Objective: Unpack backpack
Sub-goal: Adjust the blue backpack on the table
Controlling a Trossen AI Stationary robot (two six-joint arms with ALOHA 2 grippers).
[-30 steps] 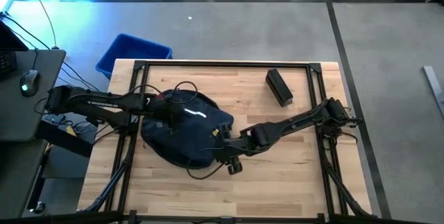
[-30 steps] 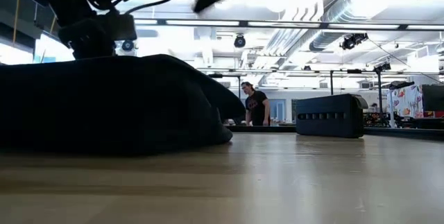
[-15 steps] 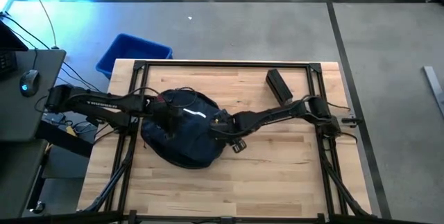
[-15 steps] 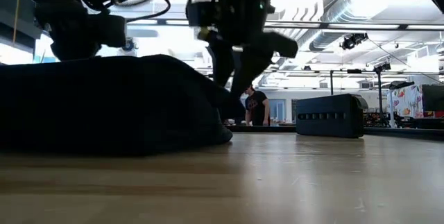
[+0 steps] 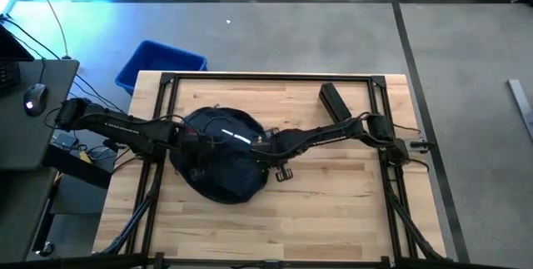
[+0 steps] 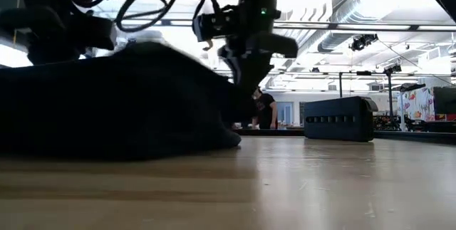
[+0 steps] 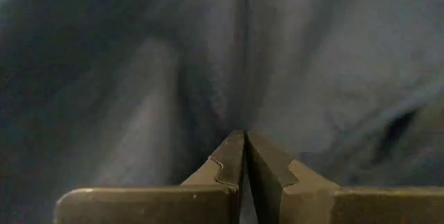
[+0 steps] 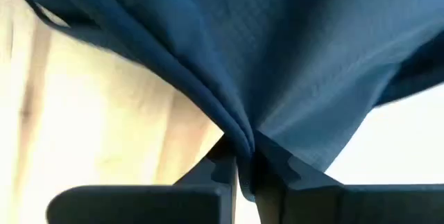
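The dark navy backpack (image 5: 223, 159) lies flat on the wooden table (image 5: 333, 202), left of its middle. In the low view it shows as a dark mound (image 6: 107, 109). My left gripper (image 5: 198, 139) is down on the backpack's far left part, shut. My right gripper (image 5: 263, 147) stands over the backpack's right side, pointing steeply down, and is shut on its cloth. In the low view the right gripper (image 6: 246, 91) meets the mound's right slope. My left gripper (image 7: 244, 139) has its fingertips shut at the backpack's cloth, coming from above and slanting down; the cloth fills the wrist view. Whether any cloth is between the fingertips, and how many layers, I cannot tell. My right gripper (image 8: 243, 156) pinches a gathered fold of the blue cloth (image 8: 241, 132) between its two fingers, from above, pointing down. Pleats run taut from the fingertips into the backpack's right side. The rest of the backpack stays on the table.
A small black box (image 5: 335, 104) lies at the far right of the table, also seen in the low view as a black box (image 6: 340, 128). A bright blue bin (image 5: 158, 65) stands off the far left corner. A person (image 6: 262, 109) stands far behind the table. Bare wood lies near and right.
My right gripper has swung from the backpack's near right edge toward the far side, come down onto its right side and shut on the cloth. The backpack's right flap has drawn inward and its top has bulged up. My left gripper has shifted slightly over the backpack, still shut.
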